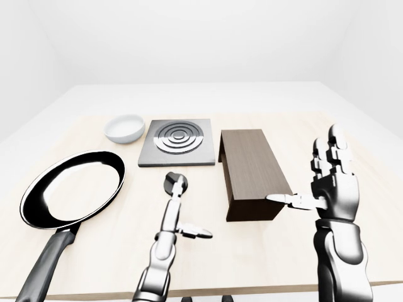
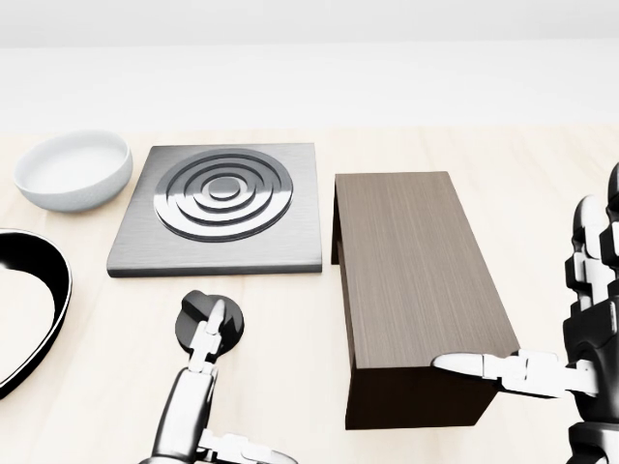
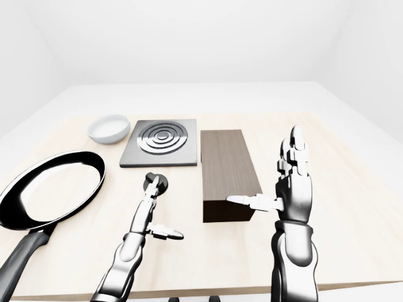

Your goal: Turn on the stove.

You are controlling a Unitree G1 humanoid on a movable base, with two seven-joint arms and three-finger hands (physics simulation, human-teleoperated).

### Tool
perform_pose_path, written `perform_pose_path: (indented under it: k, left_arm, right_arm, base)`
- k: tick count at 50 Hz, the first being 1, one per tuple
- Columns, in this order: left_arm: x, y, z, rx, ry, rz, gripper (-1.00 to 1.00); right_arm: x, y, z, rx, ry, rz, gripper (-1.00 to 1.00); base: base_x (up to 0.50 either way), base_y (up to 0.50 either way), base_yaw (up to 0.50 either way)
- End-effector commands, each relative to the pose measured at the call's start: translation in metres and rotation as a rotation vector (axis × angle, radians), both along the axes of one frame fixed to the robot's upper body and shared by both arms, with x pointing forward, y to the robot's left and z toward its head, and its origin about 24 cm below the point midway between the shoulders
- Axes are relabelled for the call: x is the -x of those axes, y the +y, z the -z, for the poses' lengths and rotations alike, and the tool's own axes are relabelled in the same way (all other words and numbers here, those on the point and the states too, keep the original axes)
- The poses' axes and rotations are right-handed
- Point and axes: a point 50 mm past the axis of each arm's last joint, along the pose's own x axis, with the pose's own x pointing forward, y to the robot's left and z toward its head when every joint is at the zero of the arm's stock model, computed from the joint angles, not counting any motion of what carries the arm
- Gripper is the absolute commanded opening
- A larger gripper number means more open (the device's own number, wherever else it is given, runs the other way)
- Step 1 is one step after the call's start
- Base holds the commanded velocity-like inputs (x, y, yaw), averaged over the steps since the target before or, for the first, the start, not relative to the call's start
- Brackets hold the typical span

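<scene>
The stove [image 2: 155, 242] is a flat grey metal plate with concentric burner rings [image 2: 224, 193], in the upper middle of the head view. Its round black knob [image 2: 193, 319] lies on the table just below the plate. My left hand [image 2: 208, 333] reaches up from the bottom with straight fingers, their tips [image 2: 215, 314] resting on the knob's right half and the thumb spread to the right. My right hand [image 1: 327, 173] is open and raised upright at the right, its thumb pointing left over the dark wooden box [image 2: 411, 271].
A white bowl [image 2: 73, 169] sits left of the stove. A black frying pan [image 1: 72, 189] lies at the left with its handle toward the bottom edge. The wooden box stands right of the stove. The light wooden table [image 1: 352, 135] ends at the bottom of the eye views.
</scene>
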Motion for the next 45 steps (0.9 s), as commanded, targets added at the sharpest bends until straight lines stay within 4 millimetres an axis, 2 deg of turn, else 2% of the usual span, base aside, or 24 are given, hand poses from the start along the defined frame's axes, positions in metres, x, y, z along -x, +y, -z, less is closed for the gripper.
perform_pose_path:
  k: [1,17,45]
  left_arm:
    - [0.0,-0.005,0.0,-0.002,0.001,0.012,1.0]
    - [-0.009,-0.011,-0.01,0.005,-0.026,0.024,1.0]
    - [-0.039,-0.016,0.005,0.001,0.047,0.019,1.0]
  right_arm:
    - [-0.002,0.002,0.004,-0.009,0.017,-0.01,1.0]
    - [-0.004,0.002,0.008,-0.014,0.032,-0.012,1.0]
    - [-0.002,0.003,0.006,-0.014,0.024,-0.016,1.0]
  base:
    - [0.0,0.0,0.0]
    - [0.0,0.0,0.0]
    - [0.0,0.0,0.0]
